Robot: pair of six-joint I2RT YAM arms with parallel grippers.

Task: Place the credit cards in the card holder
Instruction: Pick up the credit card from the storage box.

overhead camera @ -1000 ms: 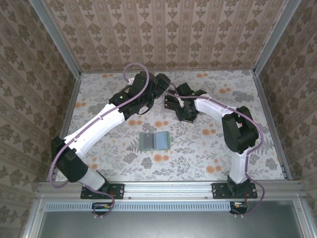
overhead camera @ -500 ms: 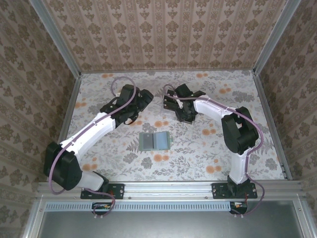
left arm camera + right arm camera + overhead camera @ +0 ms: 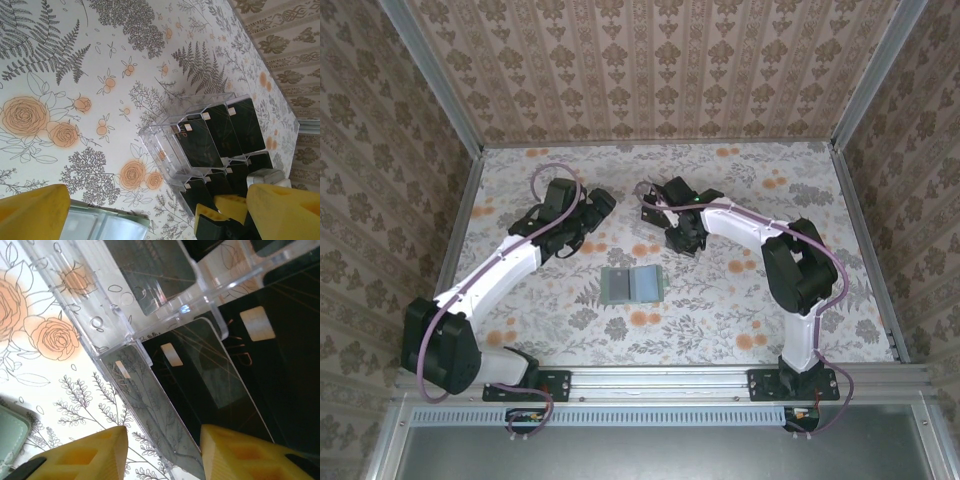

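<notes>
The left gripper (image 3: 157, 212) hangs with its fingers wide apart, holding nothing, near the clear tray (image 3: 156, 141). The card holder (image 3: 630, 285) lies flat on the table (image 3: 840, 300), closer to the arm bases. Black credit cards (image 3: 220, 130) sit in the tray. The right gripper (image 3: 162, 450) is spread open, astride one card's end.

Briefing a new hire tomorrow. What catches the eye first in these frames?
First is the clear plastic tray at the far middle of the table, packed with glossy black credit cards. The right gripper hovers close over its edge. Next is the pale green card holder, lying opened flat at the centre of the floral table with nothing touching it.
</notes>
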